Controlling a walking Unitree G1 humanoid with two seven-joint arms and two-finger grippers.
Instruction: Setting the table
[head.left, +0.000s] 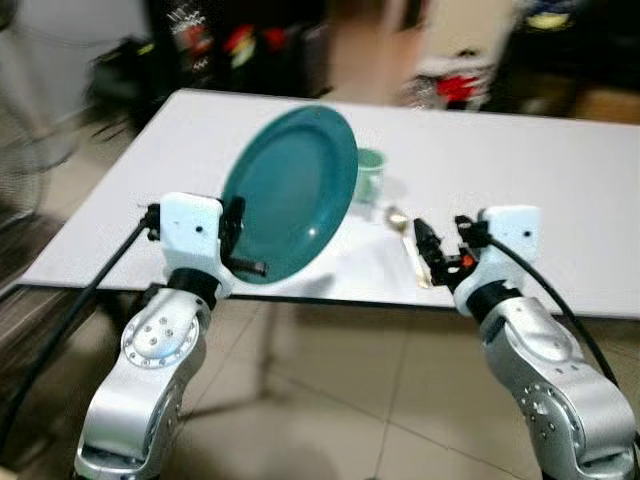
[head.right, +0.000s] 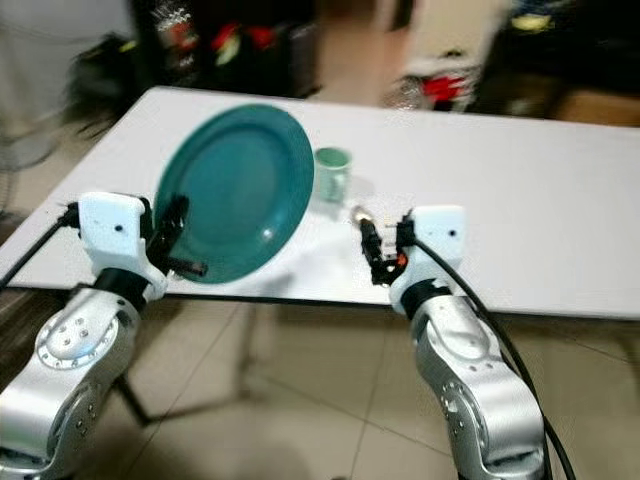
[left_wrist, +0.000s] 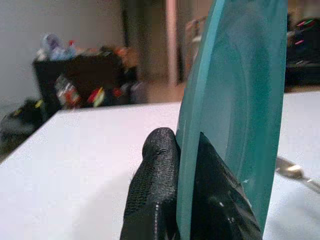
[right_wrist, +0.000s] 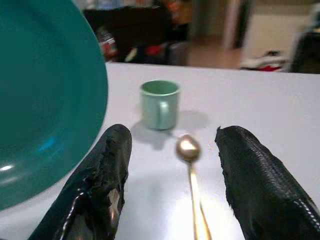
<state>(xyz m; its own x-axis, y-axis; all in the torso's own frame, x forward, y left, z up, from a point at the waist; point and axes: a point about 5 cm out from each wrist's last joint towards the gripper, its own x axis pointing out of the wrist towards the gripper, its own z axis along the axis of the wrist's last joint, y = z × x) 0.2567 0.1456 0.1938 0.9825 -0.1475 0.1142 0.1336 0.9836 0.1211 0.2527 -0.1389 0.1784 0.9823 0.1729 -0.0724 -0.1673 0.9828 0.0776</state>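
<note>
left end effector (head.left: 243, 240): fingers clamped on the lower rim of the teal plate (head.left: 290, 195), one finger on each face as the left wrist view shows. the plate is carried in the air, nearly on edge, over the near left part of the white counter (head.left: 560, 190). its face is turned toward the robot's right and somewhat toward the camera, its top rim leaning away toward the far side; it does not touch the counter.

green mug (head.left: 369, 176): upright on the counter, just behind the plate's right edge, open mouth up, handle facing roughly toward the robot.

spoon (right_wrist: 191, 172): flat on the counter just in front of the mug, bowl toward the mug, handle running back toward the near edge; long axis near-to-far.

right end effector (head.left: 441, 247): fingers spread wide, holding nothing, poised well above the near counter edge with the spoon handle in view between the two fingers.

step in hand, as judged: placing the plate. next move calls for tipping the plate from on-edge to flat, lowering it onto bare counter left of the mug and spoon, then releasing.
</note>
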